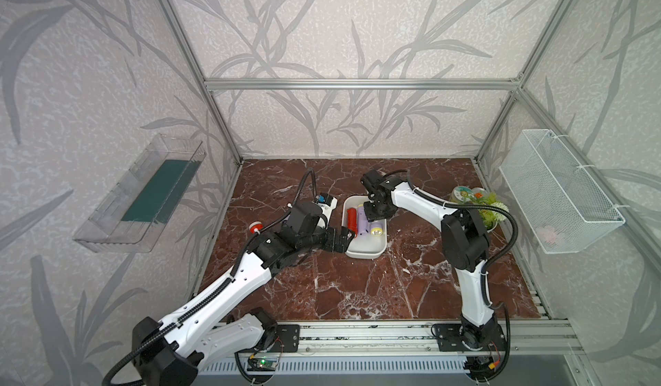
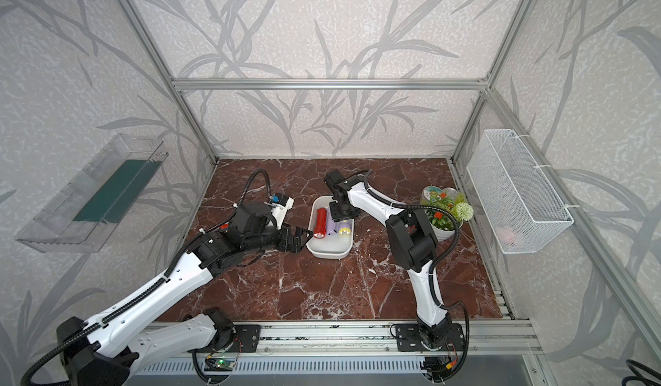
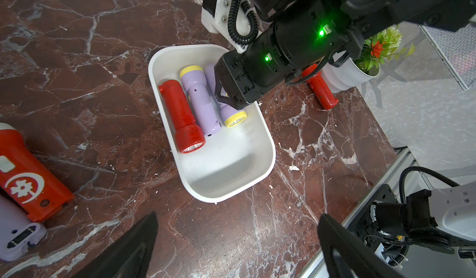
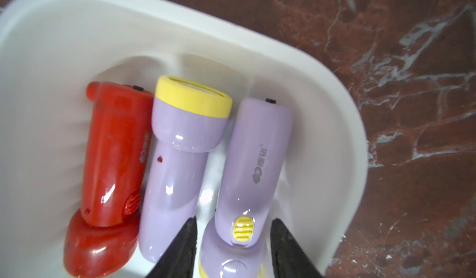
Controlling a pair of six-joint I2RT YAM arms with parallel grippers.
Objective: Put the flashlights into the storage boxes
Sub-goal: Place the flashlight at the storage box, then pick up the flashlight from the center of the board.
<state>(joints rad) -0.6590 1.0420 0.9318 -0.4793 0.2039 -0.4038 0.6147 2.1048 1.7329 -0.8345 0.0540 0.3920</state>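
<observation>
The white tub is sitting near the middle of the red marble table in both top views, with three flashlights lying side by side in its far half. The red flashlight is lying on the left with its lens end facing the near side. The middle lavender flashlight is touching it, its yellow lens end facing the far wall. The third lavender flashlight is lying on the right with its yellow end near. The right gripper is reaching down into the tub, with its jaws standing on either side of that third flashlight's neck. A sliver of white tub is showing beside one finger, and I cannot tell whether the jaws are pressing the flashlight or standing just off it. The left gripper is hovering just beside the tub's near-left rim, its jaws spread wide and holding nothing. Out on the table, an emblem-marked red flashlight is lying left of the tub, touching another lavender flashlight. A further red flashlight is lying right of the tub, just beside the white pot of the plant.
</observation>
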